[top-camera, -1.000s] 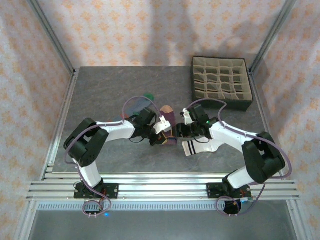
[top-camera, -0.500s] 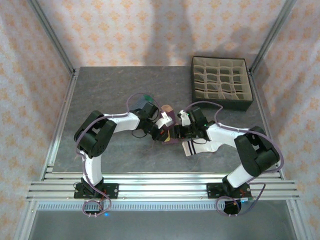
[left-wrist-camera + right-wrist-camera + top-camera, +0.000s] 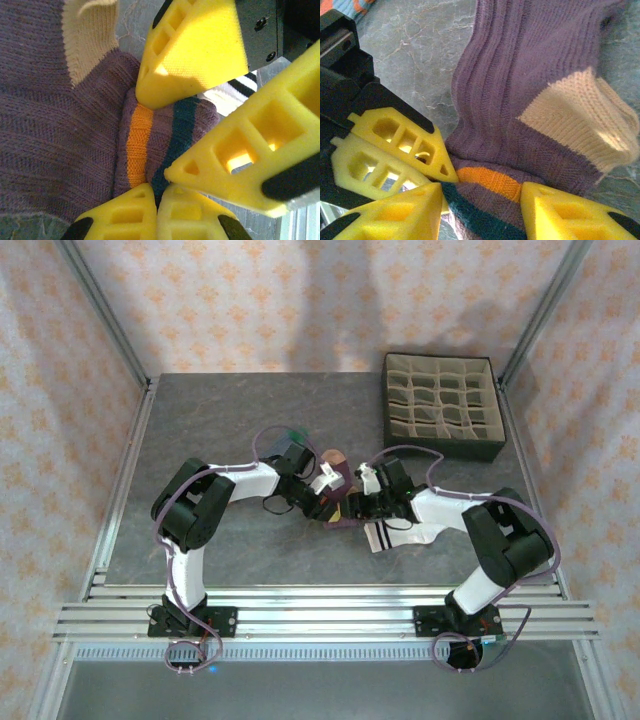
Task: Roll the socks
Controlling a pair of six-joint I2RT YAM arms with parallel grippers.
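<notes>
The left tool (image 3: pixel 157 197) is pinched shut on the purple sock's (image 3: pixel 530 75) striped cuff. The right tool (image 3: pixel 480 192) sits half apart around that same cuff, facing it. The sock's long body stretches away from both tools.

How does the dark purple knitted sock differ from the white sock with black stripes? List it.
Colour: the dark purple knitted sock has a peach patch and orange and teal cuff bands; the white sock with black stripes is white with black bands. Grip: the left claw pinches the purple sock's cuff; the white sock lies ungripped, partly under the right arm. Both rest on the grey table.
</notes>
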